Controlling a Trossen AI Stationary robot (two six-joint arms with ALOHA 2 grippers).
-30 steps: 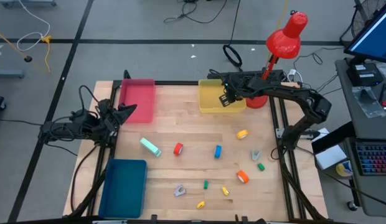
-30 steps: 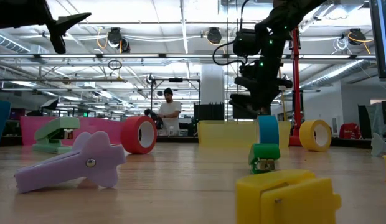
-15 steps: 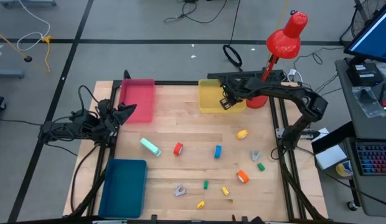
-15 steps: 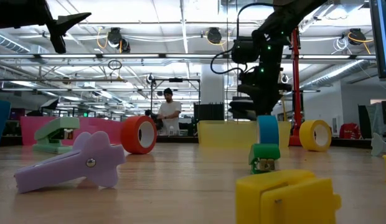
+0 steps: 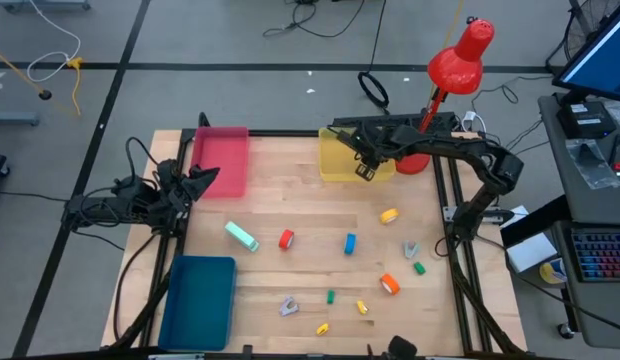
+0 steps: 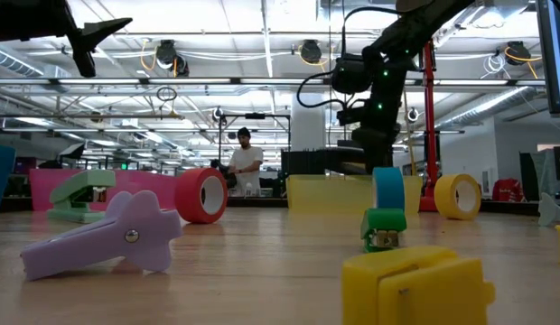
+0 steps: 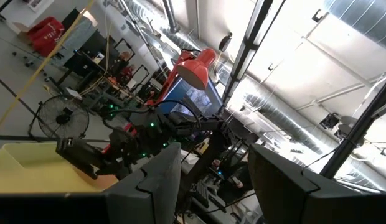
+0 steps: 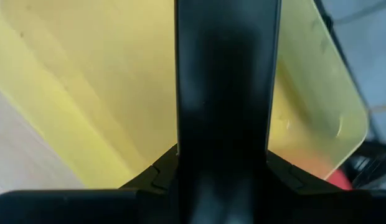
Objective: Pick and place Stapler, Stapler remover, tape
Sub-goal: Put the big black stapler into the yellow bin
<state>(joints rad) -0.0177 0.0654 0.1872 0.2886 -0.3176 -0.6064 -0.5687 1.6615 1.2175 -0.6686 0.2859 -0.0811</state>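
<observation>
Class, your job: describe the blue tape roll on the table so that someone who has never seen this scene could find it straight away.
Start at the wooden table seen from above and find the yellow tray at its far edge. Move toward the near edge to the middle of the table: the blue tape roll stands there, between the red roll and the grey staple remover. It is the only blue ring; the other rolls are red, yellow and orange.

A robotics lab — exposed ceiling ducts [image 6: 217,56], cabled floor, monitors [image 5: 598,48] beside the rig.
</observation>
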